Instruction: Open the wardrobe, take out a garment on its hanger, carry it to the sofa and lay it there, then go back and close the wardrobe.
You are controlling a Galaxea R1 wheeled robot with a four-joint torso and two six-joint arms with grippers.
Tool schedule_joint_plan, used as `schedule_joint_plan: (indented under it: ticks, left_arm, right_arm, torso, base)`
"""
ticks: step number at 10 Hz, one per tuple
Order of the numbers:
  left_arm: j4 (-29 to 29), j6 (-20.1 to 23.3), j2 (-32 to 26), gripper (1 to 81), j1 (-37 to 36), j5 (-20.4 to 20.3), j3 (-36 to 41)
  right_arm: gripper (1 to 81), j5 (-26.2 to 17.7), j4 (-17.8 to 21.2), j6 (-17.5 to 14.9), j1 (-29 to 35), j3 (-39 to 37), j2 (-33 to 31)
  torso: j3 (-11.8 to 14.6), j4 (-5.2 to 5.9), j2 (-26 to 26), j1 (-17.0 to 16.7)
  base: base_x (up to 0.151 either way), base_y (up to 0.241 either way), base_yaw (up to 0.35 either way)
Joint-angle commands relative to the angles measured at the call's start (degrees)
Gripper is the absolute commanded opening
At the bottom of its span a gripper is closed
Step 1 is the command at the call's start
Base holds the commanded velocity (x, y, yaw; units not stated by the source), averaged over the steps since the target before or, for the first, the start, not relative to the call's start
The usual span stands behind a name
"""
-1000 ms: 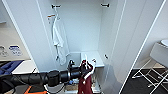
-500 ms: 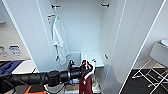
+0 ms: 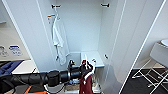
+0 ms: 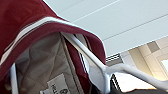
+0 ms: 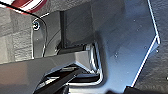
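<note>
My left fingers point(image 3: 83, 68) grip the hanger point(image 3: 86, 63), and the jacket point(image 3: 85, 81) hangs from it at six o'clock in the head view, just in front of the open wardrobe point(image 3: 110, 37). A white shirt point(image 3: 59, 40) hangs inside at ten o'clock. I cannot tell how my right fingers stand.

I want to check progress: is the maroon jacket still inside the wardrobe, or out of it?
Out. The maroon jacket hangs on its hanger at the left gripper, in front of the open wardrobe.
</note>
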Motion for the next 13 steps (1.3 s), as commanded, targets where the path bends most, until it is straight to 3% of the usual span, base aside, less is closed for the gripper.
schedule_joint_plan:
  ticks: [1,8,13]
  left_arm:
    - [3.2,0.4,-0.2,1.0,-9.3,6.5,2.7]
    - [2.5,0.4,0.1,1.0,-9.3,8.5,1.5]
    - [2.4,0.4,0.0,1.0,-9.3,9.2,1.5]
  right_arm:
    - [81.1,-2.7,-0.2,-0.1,1.8,0.5,0.0]
    - [81.1,-2.7,-0.2,-0.1,1.6,0.5,0.0]
    - [81.1,-2.7,-0.4,-0.1,1.5,0.5,0.0]
  torso:
    - [0.0,0.00,0.0,0.0]
    - [0.0,0.00,0.0,0.0]
    - [0.0,0.00,0.0,0.0]
  base:
    - [0.000,0.000,0.000]
    - [0.000,0.000,0.000]
    - [0.000,0.000,-0.213]
